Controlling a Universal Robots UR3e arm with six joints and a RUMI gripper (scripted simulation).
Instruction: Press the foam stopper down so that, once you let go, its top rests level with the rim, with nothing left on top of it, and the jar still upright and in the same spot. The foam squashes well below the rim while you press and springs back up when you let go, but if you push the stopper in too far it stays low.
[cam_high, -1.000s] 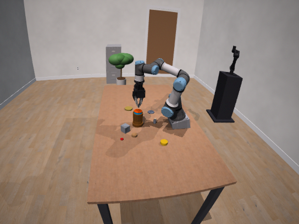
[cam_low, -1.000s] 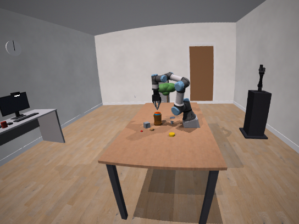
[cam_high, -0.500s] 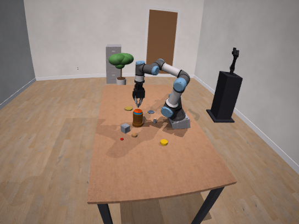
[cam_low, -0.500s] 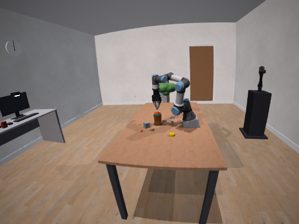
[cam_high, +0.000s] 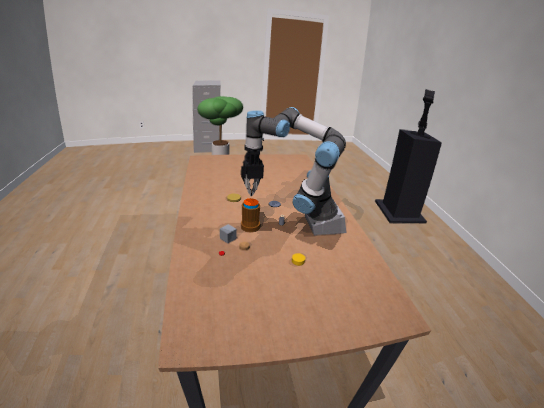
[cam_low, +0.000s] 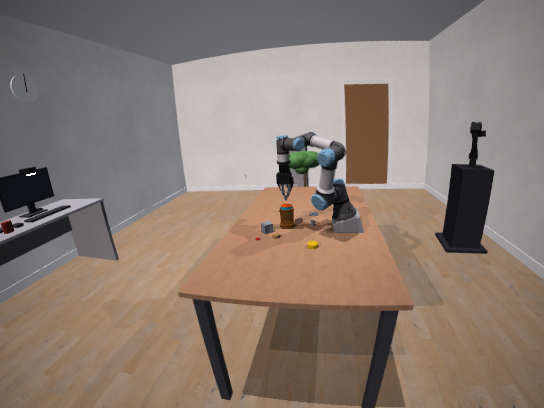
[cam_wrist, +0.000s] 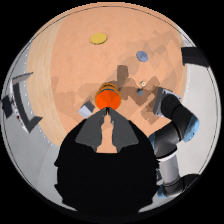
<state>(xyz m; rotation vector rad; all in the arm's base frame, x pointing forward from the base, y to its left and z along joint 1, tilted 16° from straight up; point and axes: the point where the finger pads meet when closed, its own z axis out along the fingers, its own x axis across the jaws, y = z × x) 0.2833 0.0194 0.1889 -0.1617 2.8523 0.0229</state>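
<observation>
Wooden worktop (cam_high: 280, 310) carried the upright brown jar (cam_high: 250, 218); I hung my end effector (cam_high: 251, 189), pressed together, at twelve o'clock above its orange foam stopper (cam_high: 250, 202), as a blunt presser.

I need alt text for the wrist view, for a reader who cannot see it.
The shut gripper points down just above the orange foam stopper in a brown jar on a wooden table. A yellow disc and a grey disc lie farther away, and the arm is at the right.

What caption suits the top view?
Shut claw poised just above the orange foam stopper in the upright brown jar.
</observation>
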